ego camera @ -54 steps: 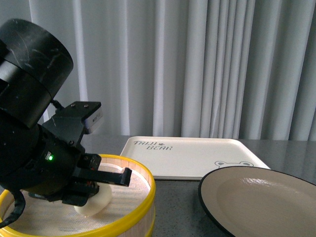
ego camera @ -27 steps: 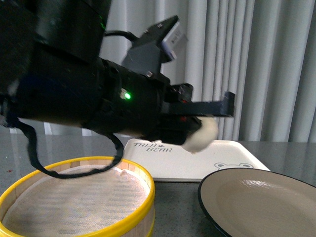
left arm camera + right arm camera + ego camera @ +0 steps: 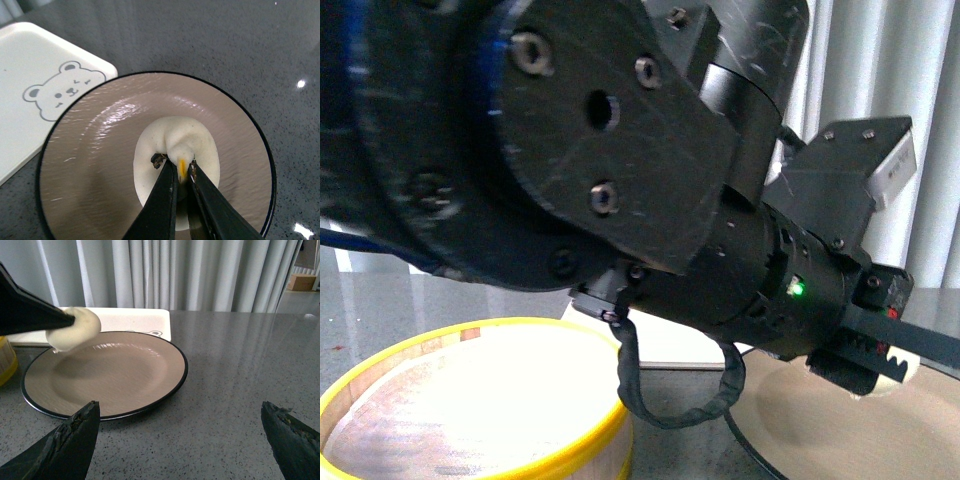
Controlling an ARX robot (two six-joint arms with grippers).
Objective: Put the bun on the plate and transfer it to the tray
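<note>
Past the yellow-rimmed steamer basket [image 3: 470, 400] at left, the left gripper [image 3: 182, 169], jaws pinched on the bun [image 3: 195, 140], holds it just above the plate [image 3: 90, 165] beside the tray [image 3: 25, 60], while the right gripper [image 3: 179, 407] hangs with jaws wide apart.

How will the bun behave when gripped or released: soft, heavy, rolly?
Probably soft: the left gripper pinches only a fold of the bun, puckering it. Likely light, since that pinch holds it above the plate. Rounded, so it might roll on release.
</note>
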